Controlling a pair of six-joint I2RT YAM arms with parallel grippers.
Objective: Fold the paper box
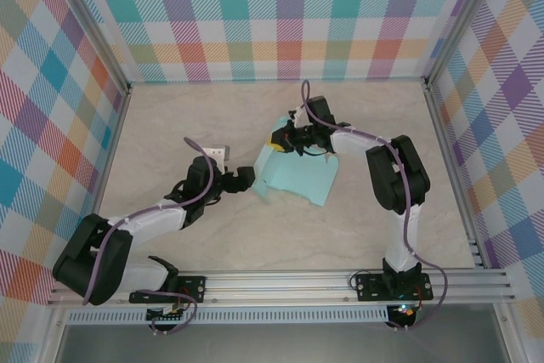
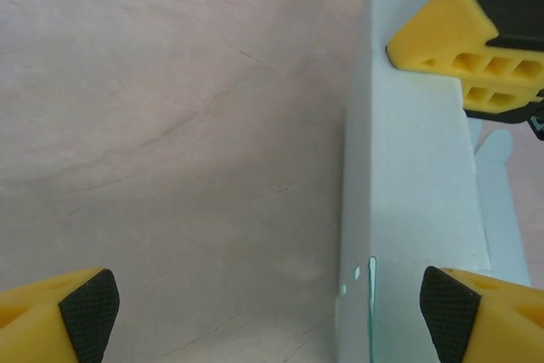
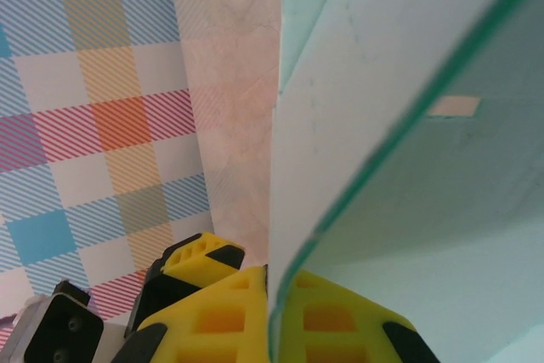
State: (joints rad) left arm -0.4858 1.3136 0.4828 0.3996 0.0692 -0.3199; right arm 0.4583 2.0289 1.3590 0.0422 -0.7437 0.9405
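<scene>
Box point(image 1: 299, 178) sits mid-table, a pale mint sheet of thin, matte card, part folded. One broad panel lies flat and a narrow flap is raised along its left edge. Small notches are cut near that fold.

From above, the box's far-left corner is covered by the right gripper point(image 1: 279, 138), so the tabs there are hard to make out. That gripper is clamped on the card. In its wrist view two yellow, honeycombed fingers point(image 3: 221, 320) press together with the sheet's thin edge pinched between them. The card sweeps off the frame up and to the right, too close and blurred to trace its outline. One small rectangular cut-out shows in it.

Left gripper point(image 1: 248, 178) sits just left of the box, jaws wide apart. Its yellow fingers with black textured pads point(image 2: 89, 312) are cut off at the bottom corners of its wrist view. The raised flap runs between them. Whether the pad over the flat panel touches the card, I can't tell.

Around the box, the table point(image 1: 212, 235) is smooth, pale and marble-veined. Beyond the box stand plaid walls point(image 1: 255, 14).
</scene>
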